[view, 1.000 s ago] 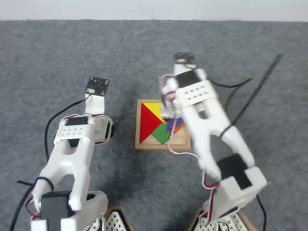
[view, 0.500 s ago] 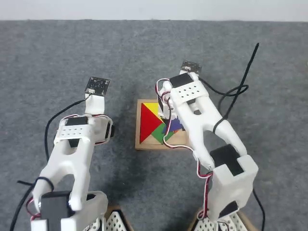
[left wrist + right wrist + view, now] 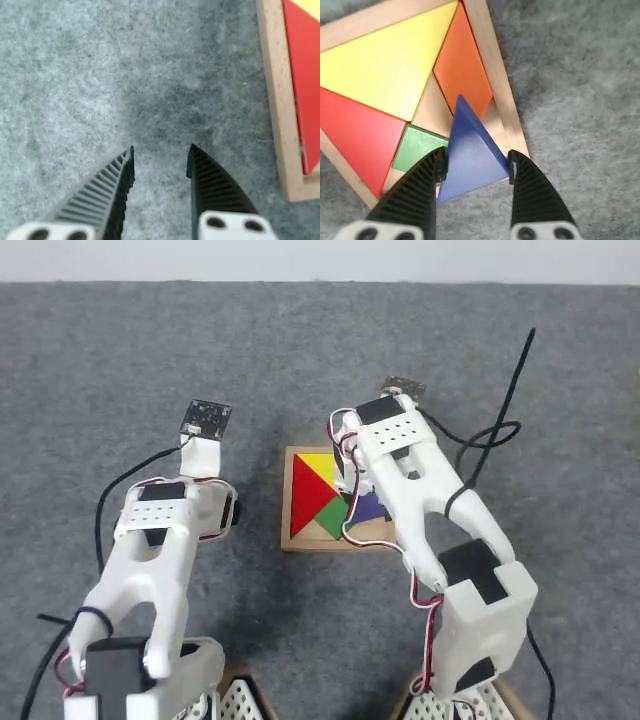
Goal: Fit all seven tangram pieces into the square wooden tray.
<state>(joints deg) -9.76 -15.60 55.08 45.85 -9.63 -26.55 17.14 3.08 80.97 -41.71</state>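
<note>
The square wooden tray [image 3: 289, 538] lies at the table's middle with a yellow triangle [image 3: 318, 465], a red triangle [image 3: 308, 496] and a green piece [image 3: 332, 521] in it. In the right wrist view the tray [image 3: 496, 82] also holds an orange piece [image 3: 463, 67]. My right gripper [image 3: 475, 163] is shut on a blue triangle [image 3: 469, 151] held tilted just above the tray's corner. The blue triangle [image 3: 368, 506] peeks out under the right arm. My left gripper [image 3: 160, 162] hangs open over bare carpet beside the tray's edge [image 3: 276, 107], nothing between its fingers.
Grey carpet covers the whole table. Black cables [image 3: 500, 420] trail to the right of the right arm, and another cable [image 3: 115, 495] runs left of the left arm. Both arm bases stand at the near edge.
The right arm has pulled back toward the tray's near right part, carrying the blue triangle lower over the tray. The left arm has stayed still.
</note>
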